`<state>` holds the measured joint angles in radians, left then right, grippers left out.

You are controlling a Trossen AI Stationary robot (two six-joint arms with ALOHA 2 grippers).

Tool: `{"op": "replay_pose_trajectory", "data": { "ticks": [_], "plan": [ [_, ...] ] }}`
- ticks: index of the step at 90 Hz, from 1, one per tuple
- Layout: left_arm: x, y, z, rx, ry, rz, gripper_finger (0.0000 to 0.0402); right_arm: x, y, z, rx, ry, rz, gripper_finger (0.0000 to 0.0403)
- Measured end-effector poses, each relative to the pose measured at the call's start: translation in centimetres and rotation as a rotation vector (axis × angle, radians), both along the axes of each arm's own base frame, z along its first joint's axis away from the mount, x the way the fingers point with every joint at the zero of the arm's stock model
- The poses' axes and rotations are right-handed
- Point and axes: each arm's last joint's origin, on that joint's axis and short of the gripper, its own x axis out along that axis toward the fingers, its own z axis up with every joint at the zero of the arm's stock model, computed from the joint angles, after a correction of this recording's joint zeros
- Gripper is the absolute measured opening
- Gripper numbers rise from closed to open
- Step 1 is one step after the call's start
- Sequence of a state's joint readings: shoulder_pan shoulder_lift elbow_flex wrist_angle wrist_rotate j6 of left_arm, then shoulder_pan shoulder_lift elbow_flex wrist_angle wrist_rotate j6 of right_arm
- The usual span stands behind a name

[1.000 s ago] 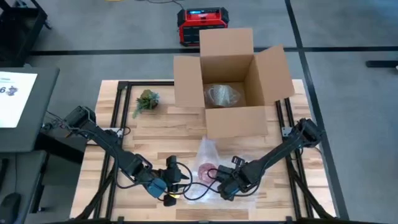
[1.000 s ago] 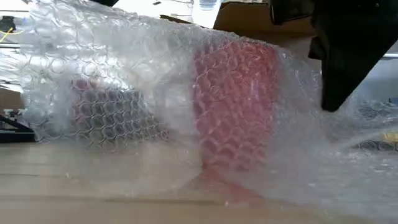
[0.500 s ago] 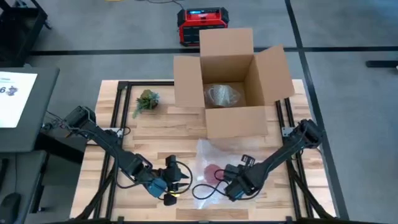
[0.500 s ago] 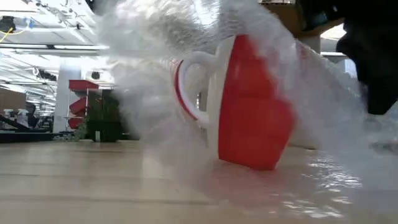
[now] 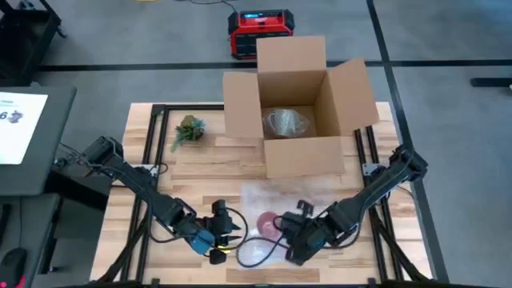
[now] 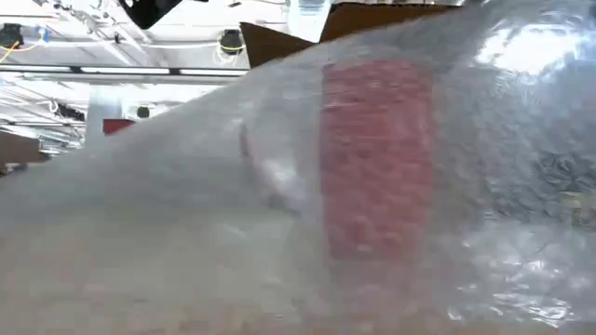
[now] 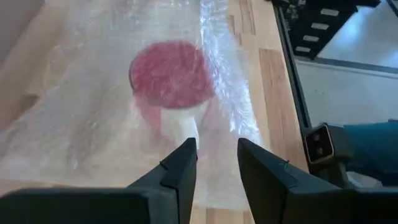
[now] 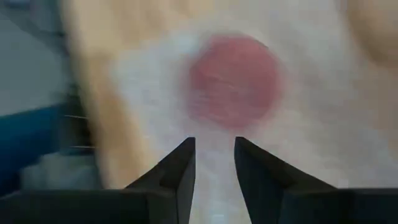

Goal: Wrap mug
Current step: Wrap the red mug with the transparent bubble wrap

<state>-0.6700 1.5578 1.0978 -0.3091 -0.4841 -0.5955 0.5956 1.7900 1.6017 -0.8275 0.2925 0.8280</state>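
Red mug (image 5: 267,222) lies veiled under bubble wrap (image 5: 276,200); left gripper (image 7: 216,163) and right gripper (image 8: 214,160) both narrowly parted.

Grey floor (image 5: 448,48) w/ dark tape lines is stretching around the wooden table (image 5: 208,168). A red & black box-shaped device (image 5: 258,30) is sitting on the floor past the table's far edge. A grey side surface (image 5: 36,152) w/ a white sheet (image 5: 18,124) is standing beside the table. Ceiling beams and lights (image 6: 121,46) are showing in the low view.
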Motion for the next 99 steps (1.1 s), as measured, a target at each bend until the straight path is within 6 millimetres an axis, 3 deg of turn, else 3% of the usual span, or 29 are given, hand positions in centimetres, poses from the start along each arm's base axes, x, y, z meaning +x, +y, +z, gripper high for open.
{"op": "replay_pose_trajectory", "data": {
  "ticks": [31, 38, 68, 82, 99],
  "plan": [
    [-0.5, -0.1, -0.3, 0.000, 0.041, 0.001, 0.0098, 1.3, -1.9, -3.5, -0.073, 0.200, -0.018, 0.0066],
    [-0.5, -0.1, -0.3, 0.000, 0.041, 0.002, 0.0098, 1.1, -2.1, -3.5, -0.084, 0.229, -0.015, 0.0066],
    [-0.5, -0.1, -0.3, -0.008, 0.038, 0.007, 0.0098, -1.5, 0.9, -3.1, -0.212, 0.264, 0.240, 0.0067],
    [-0.4, -0.2, -0.3, -0.017, 0.035, 0.014, 0.0098, -1.7, 1.1, -4.2, -0.274, 0.261, 0.336, 0.0090],
    [-0.4, -0.2, -0.3, -0.017, 0.036, 0.014, 0.0098, -1.1, 0.5, -4.2, -0.266, 0.251, 0.319, 0.0154]
  ]
}}
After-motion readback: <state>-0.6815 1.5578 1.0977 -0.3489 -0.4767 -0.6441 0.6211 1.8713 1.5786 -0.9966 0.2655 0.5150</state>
